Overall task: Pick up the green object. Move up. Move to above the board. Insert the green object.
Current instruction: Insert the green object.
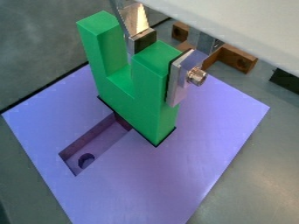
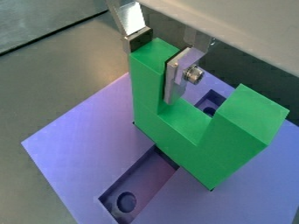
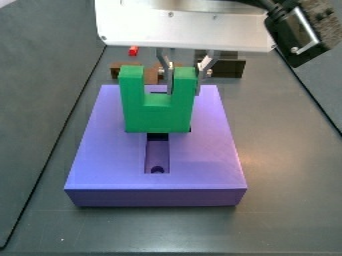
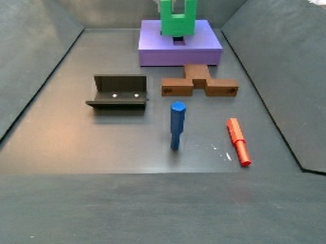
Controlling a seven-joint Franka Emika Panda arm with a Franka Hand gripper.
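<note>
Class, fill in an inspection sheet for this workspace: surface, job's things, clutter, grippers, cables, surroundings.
Surface: grey floor, bare between items.
Job's things: green object upright, prongs up, its base at the mouth of the recess of the board, not yet down in it.
Clutter: brown cross piece, fixture, blue stick, red stick.
Grippers: gripper over the board, fingers closed on one prong.
Cables: a black one on the arm.
Surroundings: grey walls around the floor.

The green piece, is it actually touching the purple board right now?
Not yet touching. In both wrist views the green piece stands with its base at the mouth of the purple board's groove, a dark gap visible below it. The gripper clamps one prong from above.
</note>
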